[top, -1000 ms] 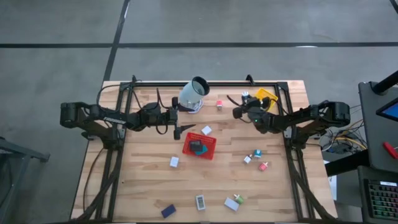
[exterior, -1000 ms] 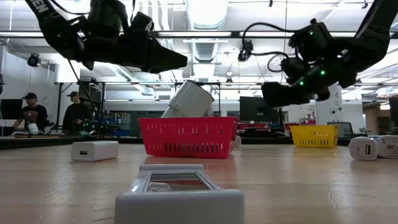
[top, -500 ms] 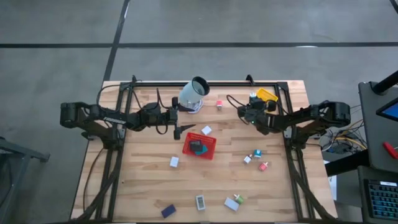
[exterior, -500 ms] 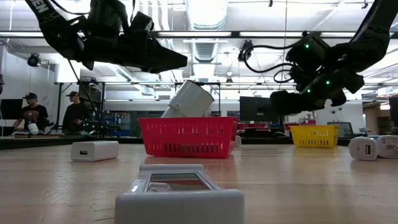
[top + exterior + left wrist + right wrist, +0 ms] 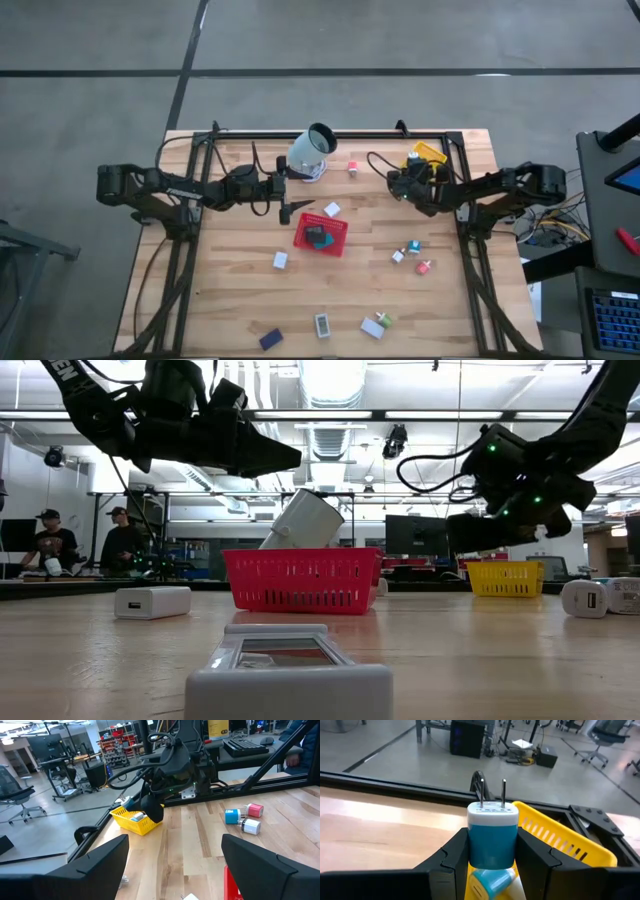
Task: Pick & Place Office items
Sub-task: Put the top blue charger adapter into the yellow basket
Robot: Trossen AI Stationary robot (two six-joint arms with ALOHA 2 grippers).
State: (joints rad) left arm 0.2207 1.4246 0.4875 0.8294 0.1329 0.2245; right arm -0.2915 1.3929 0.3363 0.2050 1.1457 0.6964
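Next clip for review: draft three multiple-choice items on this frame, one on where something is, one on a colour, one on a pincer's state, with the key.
1. Where is the right pincer?
A. beside the yellow tray, near the table's far right corner
B. above the red tray
C. at the table's near edge

2. What colour is the body of the plug adapter in the right pincer?
A. pink-red
B. teal with a white top
C. black

3. How does the left pincer stand?
A. shut on a white block
B. shut and empty
C. open and empty

Key:
1 A: the high view shows it next to the yellow tray.
2 B: the right wrist view shows a teal body, white cap and two prongs between the fingers.
3 C: the left wrist view shows its fingers spread with nothing between them.
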